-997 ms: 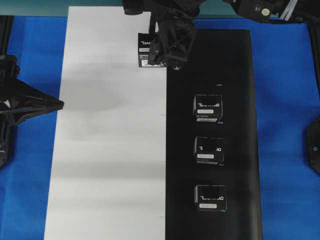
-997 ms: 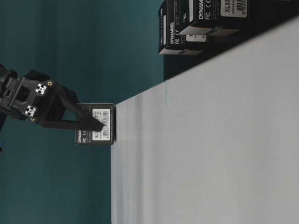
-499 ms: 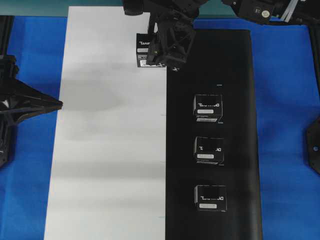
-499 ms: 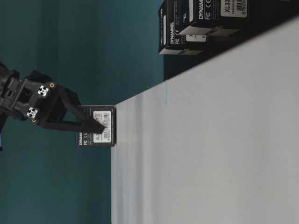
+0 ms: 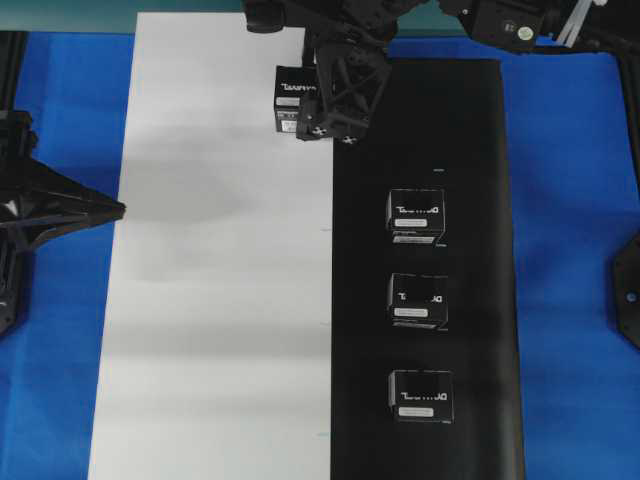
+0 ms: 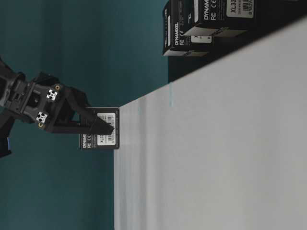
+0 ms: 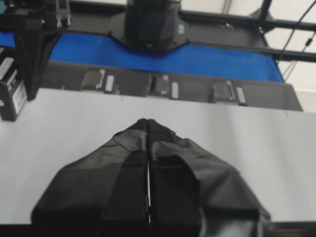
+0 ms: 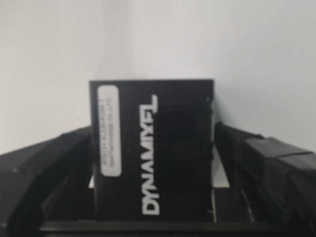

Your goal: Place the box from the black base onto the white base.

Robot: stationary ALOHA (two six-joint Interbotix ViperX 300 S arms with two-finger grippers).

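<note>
Box (image 5: 291,94): on white base (image 5: 220,300), far end, near its edge with black base (image 5: 470,150); right side hidden overhead by right gripper (image 5: 318,100). Right gripper: reaches across from black base, jaws apart, flanking box with gaps both sides. Left gripper (image 7: 148,129): shut, empty, high over white base.

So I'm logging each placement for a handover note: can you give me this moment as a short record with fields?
moved box: box standing on the white base, far end, near the seam
right hand: right hand open, fingers either side of that box, small gaps showing in the wrist view
left hand: left hand shut, hovering over the white base, holding nothing
black base: black base carries three boxes in a row
</note>
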